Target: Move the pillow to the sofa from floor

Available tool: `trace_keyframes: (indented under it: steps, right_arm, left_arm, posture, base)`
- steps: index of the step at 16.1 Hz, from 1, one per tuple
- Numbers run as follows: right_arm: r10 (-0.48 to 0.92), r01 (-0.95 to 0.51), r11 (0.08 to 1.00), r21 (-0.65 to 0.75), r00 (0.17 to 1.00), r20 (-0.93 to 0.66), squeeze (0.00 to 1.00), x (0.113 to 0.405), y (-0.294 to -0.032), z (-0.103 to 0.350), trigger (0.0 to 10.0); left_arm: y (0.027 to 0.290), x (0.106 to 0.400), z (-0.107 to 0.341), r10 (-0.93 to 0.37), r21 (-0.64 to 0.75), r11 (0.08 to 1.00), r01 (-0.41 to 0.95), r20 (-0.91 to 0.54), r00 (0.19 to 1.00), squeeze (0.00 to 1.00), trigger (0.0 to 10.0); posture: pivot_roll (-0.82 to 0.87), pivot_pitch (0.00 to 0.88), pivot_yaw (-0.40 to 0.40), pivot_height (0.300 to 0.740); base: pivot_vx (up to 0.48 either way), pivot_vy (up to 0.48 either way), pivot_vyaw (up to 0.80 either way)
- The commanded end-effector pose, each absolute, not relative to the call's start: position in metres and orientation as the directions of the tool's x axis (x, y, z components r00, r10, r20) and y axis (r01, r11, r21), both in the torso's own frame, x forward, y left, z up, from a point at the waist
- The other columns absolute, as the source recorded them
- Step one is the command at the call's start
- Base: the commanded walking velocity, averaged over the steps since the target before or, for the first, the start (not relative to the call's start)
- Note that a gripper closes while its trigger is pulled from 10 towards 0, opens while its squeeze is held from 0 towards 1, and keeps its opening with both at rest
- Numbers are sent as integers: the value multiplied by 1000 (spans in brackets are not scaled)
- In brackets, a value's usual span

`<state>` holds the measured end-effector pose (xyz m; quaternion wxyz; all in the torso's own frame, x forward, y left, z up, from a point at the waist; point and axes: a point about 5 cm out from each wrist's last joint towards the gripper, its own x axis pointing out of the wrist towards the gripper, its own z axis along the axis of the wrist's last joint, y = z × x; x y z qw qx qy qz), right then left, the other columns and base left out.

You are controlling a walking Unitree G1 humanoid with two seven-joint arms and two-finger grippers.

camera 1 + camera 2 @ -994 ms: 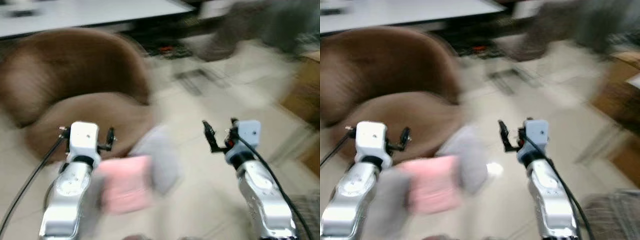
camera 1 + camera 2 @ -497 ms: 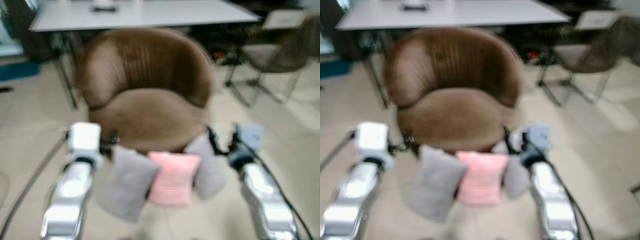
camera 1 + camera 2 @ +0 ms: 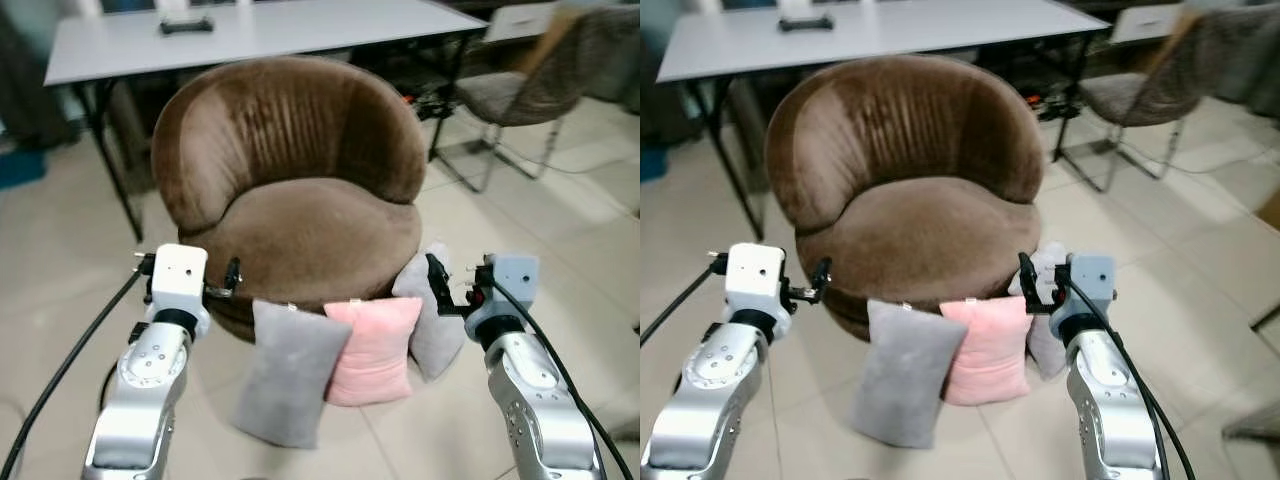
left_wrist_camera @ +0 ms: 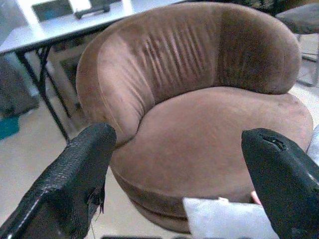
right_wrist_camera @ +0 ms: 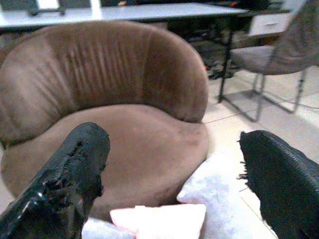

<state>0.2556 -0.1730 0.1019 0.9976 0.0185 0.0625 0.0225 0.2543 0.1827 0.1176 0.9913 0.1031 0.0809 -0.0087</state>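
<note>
Three pillows stand on the tiled floor, leaning against the front of a round brown sofa chair [image 3: 300, 200]: a grey pillow [image 3: 290, 372], a pink pillow [image 3: 372, 348] and a pale grey pillow [image 3: 432, 320]. My left gripper [image 3: 187, 268] is held up, open and empty, just left of the grey pillow and in front of the seat. On the other side my right gripper [image 3: 452, 285] is open and empty, beside the pale grey pillow. The left wrist view looks past wide-apart fingers [image 4: 75, 184] at the seat; the right wrist view does the same past its fingers [image 5: 70, 179].
A white table [image 3: 250, 30] with a black object [image 3: 186, 25] on it stands behind the sofa chair. A metal-legged chair [image 3: 530, 85] is at the back right. Bare tiled floor [image 3: 60, 260] lies to the left and right of the sofa chair.
The camera has swung and steadied: the blurred picture is now sharp, with the sofa chair and pillows centred. Both arms keep the same raised pose with open fingers.
</note>
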Motion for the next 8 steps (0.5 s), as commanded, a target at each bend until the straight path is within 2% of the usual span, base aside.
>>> trace_keyframes:
  steps: [1, 8]
  right_arm:
    - [48, -42, 998, 50, 992, -116, 0, 255, -169, 104, 10000]
    - [44, -38, 998, 48, 990, -131, 0, 252, -168, 101, 10000]
  left_arm:
    - [186, 255, 117, 6, 217, 976, 31, -168, 986, 0, 10000]
    - [186, 256, 117, 1, 221, 975, 36, -167, 986, 0, 10000]
  posture:
    - [-10, 0, 17, 740]
    - [5, 0, 6, 740]
  base:
    - [0, 382, -800]
    - [0, 380, -800]
